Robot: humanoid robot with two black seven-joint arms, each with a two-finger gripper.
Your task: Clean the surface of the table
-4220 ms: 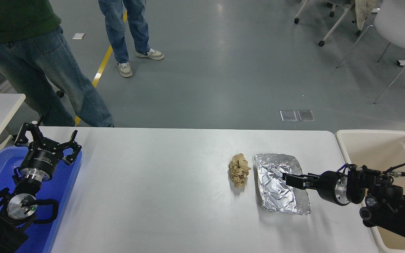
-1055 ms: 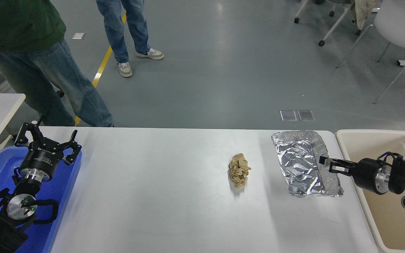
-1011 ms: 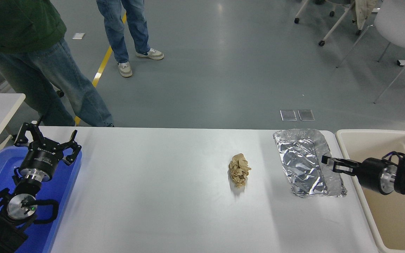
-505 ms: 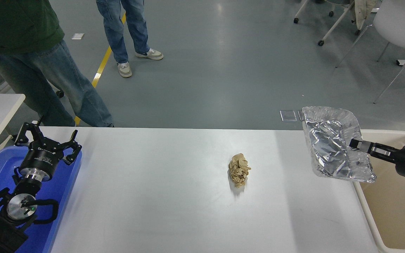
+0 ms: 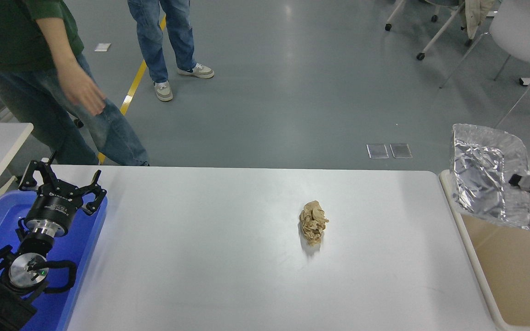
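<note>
A crinkled silver foil tray (image 5: 490, 184) is held aloft at 3 o'clock, tilted over the beige plastic bin (image 5: 518, 276), clamped in the right gripper's (image 5: 520, 180) jaws. It lay on the matte white worktop (image 5: 200, 257) earlier. A crumpled tan paper wad (image 5: 313, 222) remains there, centre-right. The left gripper (image 5: 60, 188), jaws apart, is parked over the blue plastic tray (image 5: 85, 248) at 8 o'clock.

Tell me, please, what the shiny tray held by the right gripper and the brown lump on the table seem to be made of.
The tray, held by the right gripper, looks like thin aluminium foil: silver, mirror-bright, full of sharp creases. The lump on the table surface looks like crumpled brown paper, perhaps a napkin: matte, soft folds.
</note>
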